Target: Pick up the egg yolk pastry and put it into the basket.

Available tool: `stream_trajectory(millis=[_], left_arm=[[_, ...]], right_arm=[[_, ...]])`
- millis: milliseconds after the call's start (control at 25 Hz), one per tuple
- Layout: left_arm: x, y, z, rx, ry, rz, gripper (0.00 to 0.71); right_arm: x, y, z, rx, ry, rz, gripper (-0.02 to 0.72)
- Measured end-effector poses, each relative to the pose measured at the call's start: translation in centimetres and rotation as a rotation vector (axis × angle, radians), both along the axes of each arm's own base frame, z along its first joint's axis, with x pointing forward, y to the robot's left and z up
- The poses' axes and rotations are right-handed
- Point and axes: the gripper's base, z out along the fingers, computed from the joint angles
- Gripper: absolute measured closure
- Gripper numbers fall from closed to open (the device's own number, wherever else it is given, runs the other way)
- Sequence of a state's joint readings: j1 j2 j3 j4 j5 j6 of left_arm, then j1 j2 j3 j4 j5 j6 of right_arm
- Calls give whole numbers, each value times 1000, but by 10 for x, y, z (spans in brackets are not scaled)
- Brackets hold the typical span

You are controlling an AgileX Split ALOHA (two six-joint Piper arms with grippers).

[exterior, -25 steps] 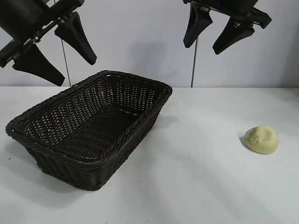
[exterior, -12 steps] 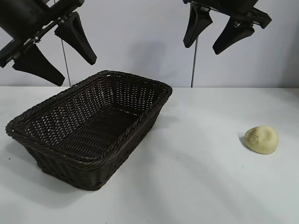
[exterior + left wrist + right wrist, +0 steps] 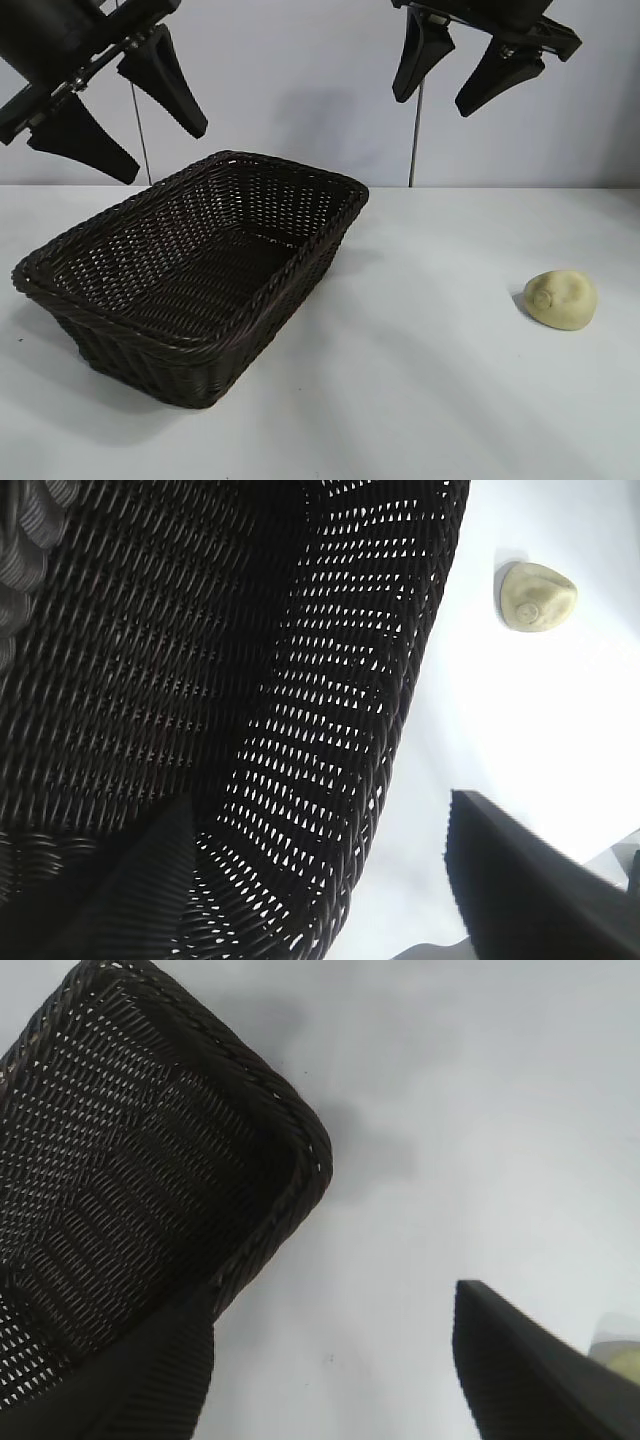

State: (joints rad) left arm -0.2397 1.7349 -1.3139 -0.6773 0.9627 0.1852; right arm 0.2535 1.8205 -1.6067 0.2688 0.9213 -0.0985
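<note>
The pale yellow egg yolk pastry lies on the white table at the right, far from the basket; it also shows in the left wrist view, and a sliver of it shows in the right wrist view. The dark woven basket stands at the left, empty; it also shows in the left wrist view and the right wrist view. My left gripper hangs open high above the basket's left side. My right gripper hangs open high above the table, up and left of the pastry.
The white table runs to a pale back wall. A thin vertical pole stands behind the table, and another stands behind the basket.
</note>
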Motion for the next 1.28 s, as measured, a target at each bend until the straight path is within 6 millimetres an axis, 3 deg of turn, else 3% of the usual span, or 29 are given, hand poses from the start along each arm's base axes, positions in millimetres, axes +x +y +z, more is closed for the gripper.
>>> stream_trajectory(millis=[320,720,880,1040,1280], left_arm=[[-4,0,4,-13,41,31,196],[-42,-1,53,59,22,144,196],[-52,-1,63,73,26,218,196],[-60,6,54,96,83,310,196],[-75,13,18,84,218,488,196]], right_arm=[[0,0,0,0,0,0,209],[0,0,0,0,0,0,209],[0,0,0,0,0,0,209],[0,0,0,0,0,0,209],[0,0,0,0,2,1,209]])
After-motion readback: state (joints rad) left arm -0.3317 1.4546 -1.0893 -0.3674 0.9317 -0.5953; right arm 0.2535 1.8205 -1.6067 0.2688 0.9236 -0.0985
